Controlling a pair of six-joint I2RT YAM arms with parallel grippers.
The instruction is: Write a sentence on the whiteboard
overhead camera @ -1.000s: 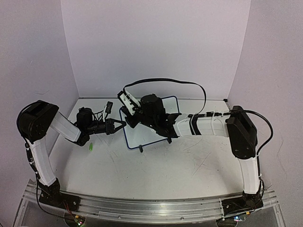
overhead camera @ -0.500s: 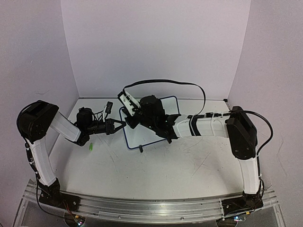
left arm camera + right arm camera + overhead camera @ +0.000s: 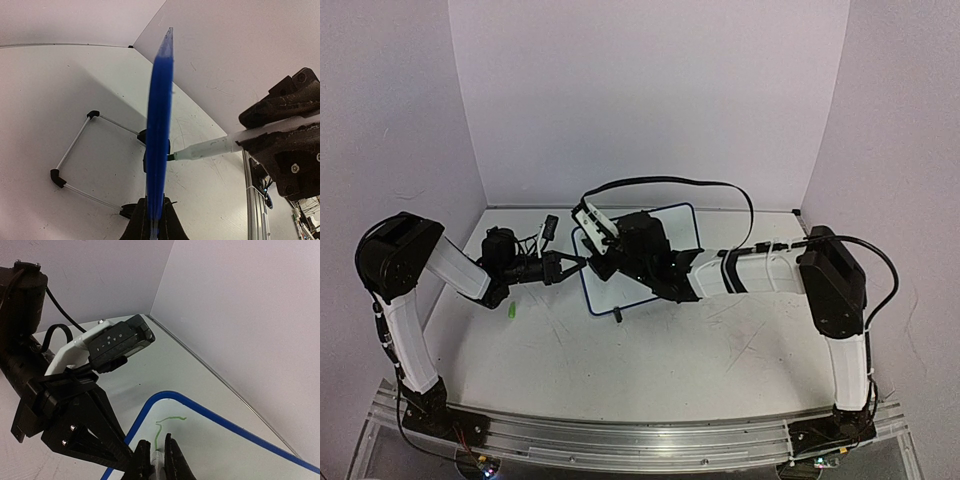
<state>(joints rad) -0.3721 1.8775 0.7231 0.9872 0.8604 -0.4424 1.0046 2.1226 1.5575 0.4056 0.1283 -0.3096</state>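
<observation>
The whiteboard (image 3: 608,292), white with a blue frame, stands tilted at mid-table. My left gripper (image 3: 570,264) is shut on its left edge; in the left wrist view the board (image 3: 159,125) is edge-on, rising from the shut jaws of that gripper (image 3: 155,222). My right gripper (image 3: 158,460) is shut on a white pen (image 3: 159,461), whose tip touches the board (image 3: 225,450). The sentence shows as a short hooked green stroke (image 3: 165,422) near the board's upper left corner. From the left wrist, the pen (image 3: 210,148) meets the board's face from the right.
A small green cap (image 3: 511,311) lies on the table below the left arm. One black clip foot (image 3: 618,316) sticks out at the board's near edge. A thin wire frame with black corners (image 3: 75,165) lies on the board's far side. Walls enclose the table.
The right wrist and its cable have shifted slightly down the board, toward the front. The left arm and the board have stayed put.
</observation>
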